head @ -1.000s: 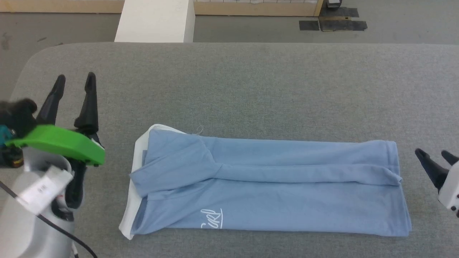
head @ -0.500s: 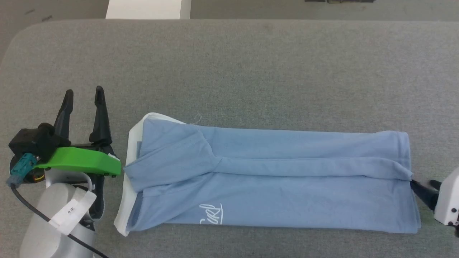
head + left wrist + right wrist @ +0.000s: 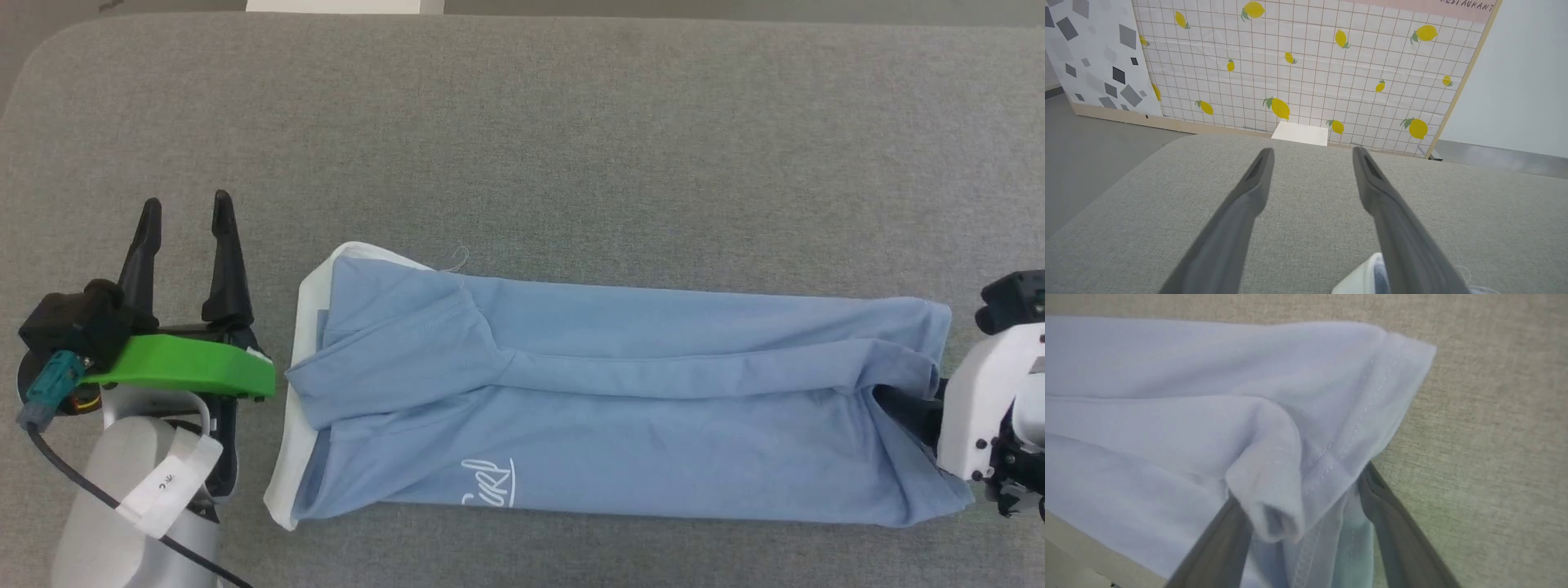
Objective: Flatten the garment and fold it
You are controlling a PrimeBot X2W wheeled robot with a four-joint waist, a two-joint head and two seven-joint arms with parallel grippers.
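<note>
Garment (image 3: 620,425) lay on the grey bench (image 3: 571,122) as a long band folded lengthwise, its white neck panel (image 3: 306,327) at the robot's left and its hem (image 3: 1355,428) at the robot's right. We judged the step in hand to be taking the hem end for the cross fold. The right gripper (image 3: 902,408) stood at that end with jaws parted. Its fingers (image 3: 1392,522) lay either side of a bunched hem fold, cloth draped over them, nothing pinched. To do this well, it should gather every hem layer before closing and lift low, so the lengthwise folds do not spill. The left gripper (image 3: 185,202) stood spread and empty just beside the neck end; it did not touch the cloth.
</note>
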